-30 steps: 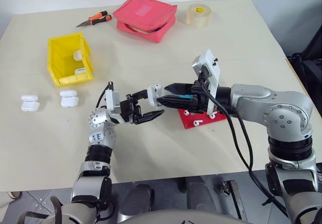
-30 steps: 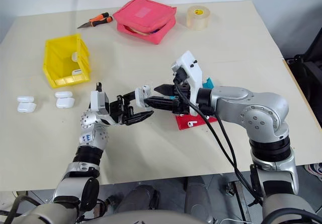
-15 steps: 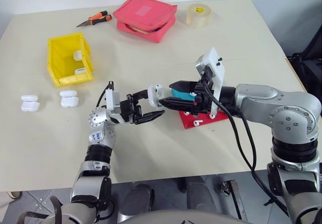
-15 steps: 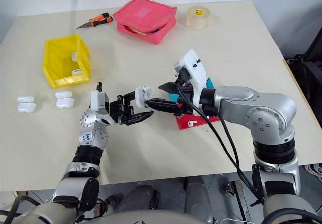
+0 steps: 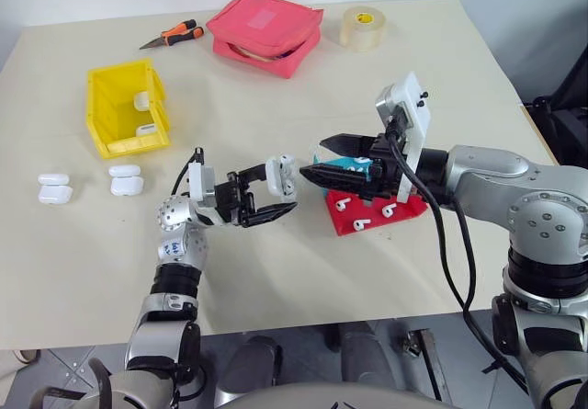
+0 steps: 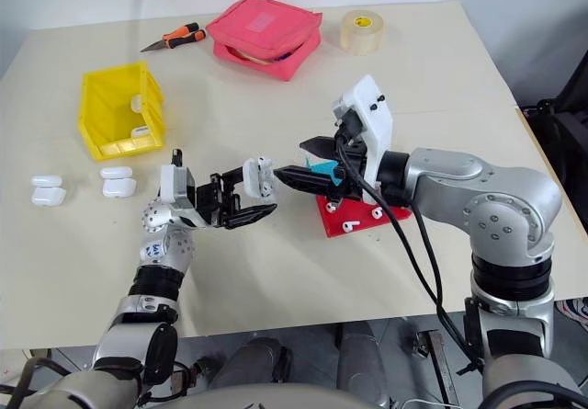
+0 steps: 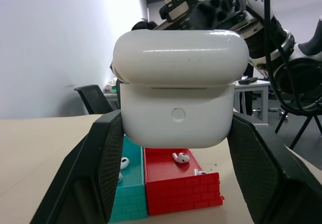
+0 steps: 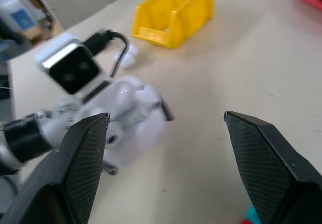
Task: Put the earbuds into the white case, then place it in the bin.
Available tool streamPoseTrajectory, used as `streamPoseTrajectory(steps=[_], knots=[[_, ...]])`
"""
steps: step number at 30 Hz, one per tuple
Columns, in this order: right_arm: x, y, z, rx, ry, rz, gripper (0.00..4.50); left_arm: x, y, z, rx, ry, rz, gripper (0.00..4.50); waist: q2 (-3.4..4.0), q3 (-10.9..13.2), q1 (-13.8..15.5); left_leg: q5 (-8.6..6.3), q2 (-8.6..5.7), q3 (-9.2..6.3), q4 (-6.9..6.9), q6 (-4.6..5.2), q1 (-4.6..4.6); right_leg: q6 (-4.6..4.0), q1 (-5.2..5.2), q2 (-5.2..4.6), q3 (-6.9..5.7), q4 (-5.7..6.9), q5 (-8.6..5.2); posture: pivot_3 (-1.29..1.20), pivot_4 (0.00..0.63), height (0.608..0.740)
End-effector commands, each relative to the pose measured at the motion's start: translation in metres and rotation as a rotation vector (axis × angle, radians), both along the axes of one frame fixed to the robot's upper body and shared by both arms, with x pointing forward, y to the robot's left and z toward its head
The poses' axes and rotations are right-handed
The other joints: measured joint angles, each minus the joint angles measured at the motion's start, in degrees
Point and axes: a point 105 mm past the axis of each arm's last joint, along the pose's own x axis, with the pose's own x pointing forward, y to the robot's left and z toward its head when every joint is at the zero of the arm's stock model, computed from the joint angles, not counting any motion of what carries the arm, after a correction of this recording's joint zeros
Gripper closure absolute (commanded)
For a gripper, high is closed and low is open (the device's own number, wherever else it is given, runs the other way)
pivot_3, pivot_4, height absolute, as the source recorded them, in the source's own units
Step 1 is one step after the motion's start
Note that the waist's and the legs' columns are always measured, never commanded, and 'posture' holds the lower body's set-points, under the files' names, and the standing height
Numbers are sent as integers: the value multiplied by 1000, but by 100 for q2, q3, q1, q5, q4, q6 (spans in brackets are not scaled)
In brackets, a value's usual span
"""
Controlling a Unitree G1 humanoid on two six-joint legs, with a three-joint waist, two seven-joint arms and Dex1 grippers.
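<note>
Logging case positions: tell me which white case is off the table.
The white case gripped by the left gripper, held above the table before the open right gripper. The others lie on the table or in the yellow bin.

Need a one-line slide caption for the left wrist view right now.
Left hand shut on the open white case, held above the table with the red tray of earbuds beyond it.
</note>
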Motion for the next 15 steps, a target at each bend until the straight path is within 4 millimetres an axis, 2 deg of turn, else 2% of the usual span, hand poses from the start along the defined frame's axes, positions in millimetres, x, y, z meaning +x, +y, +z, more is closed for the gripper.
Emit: streamPoseTrajectory(steps=[1, 7, 15], knots=[[14, -2, 9, 1, -62, -56, 710, -2, 1, 7, 0, -28, -24, 1746, 0, 0, -2, 0, 0, 1, -1, 0, 0, 0, 0, 0, 1, 0, 0, 0, 150, 740], [25, 6, 7, 6, -69, -64, 710, -2, -1, 10, -3, -28, -28, 1746, 0, 0, -5, 0, 1, 1, -2, 0, -1, 0, -2, 1, 0, -1, 0, 0, 150, 740], [17, 17, 8, 21, -76, 0, 710, -2, -2, 10, 4, -26, -32, 1746, 0, 0, -9, 0, 0, 0, -1, 0, -1, 0, -3, 2, -1, -1, 0, 0, 150, 740]])
